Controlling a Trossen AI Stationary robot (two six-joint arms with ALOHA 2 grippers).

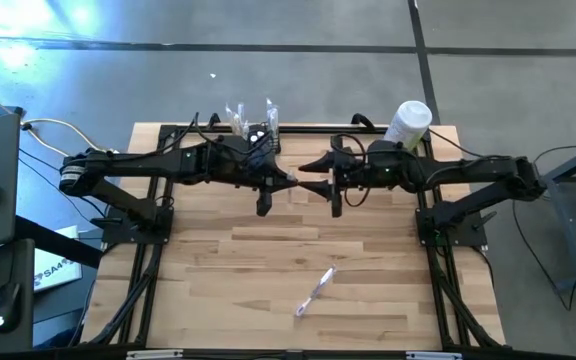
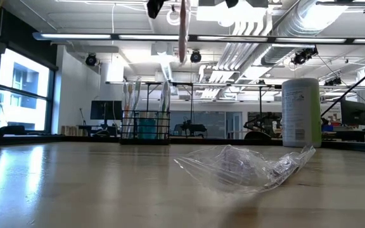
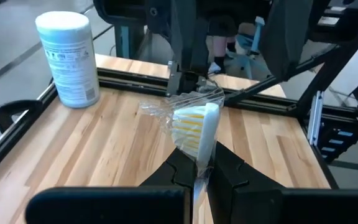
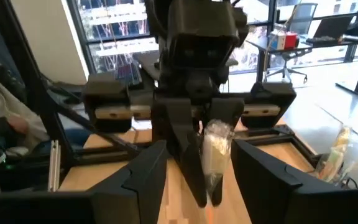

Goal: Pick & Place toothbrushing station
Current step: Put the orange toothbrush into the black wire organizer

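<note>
Both arms are met nose-to-nose above the table centre in the high view. The left gripper [image 1: 290,183] is clamped on a toothbrush [image 3: 199,132], head w/ yellow bristles up, and a clear film wrapper [image 3: 180,107] clings over the head. The right gripper [image 1: 303,187] sits just opposite, jaws apart, w/ the brush head between them in the right wrist view [image 4: 215,149]; whether the film is actually pinched by it can't be told.

The toothbrushing station [image 1: 251,128] is seen at the top centre-left of the high view, at the far table edge, partly under the left arm; brushes are already stood in it. In the low view it shows left of centre [image 2: 146,126]. The white canister [image 1: 409,122] stands at the upper right, well apart from the rack. A toothbrush still in its clear wrapper [image 1: 314,292] lies lower centre on the table [image 1: 218,270].

Step judged in hand: the wrapped brush to be handed from the left gripper to the right before it's racked. To do it well:
- handle to be kept firmly clamped, brush held still, only until the right gripper has closed on it
- wrapped brush itself to be gripped by the right gripper, not just the loose film
- left gripper then to be opened, so the right can take the brush away
- film to be left on the brush
- brush then to be carried upright to a free compartment & lowered handle first.
</note>
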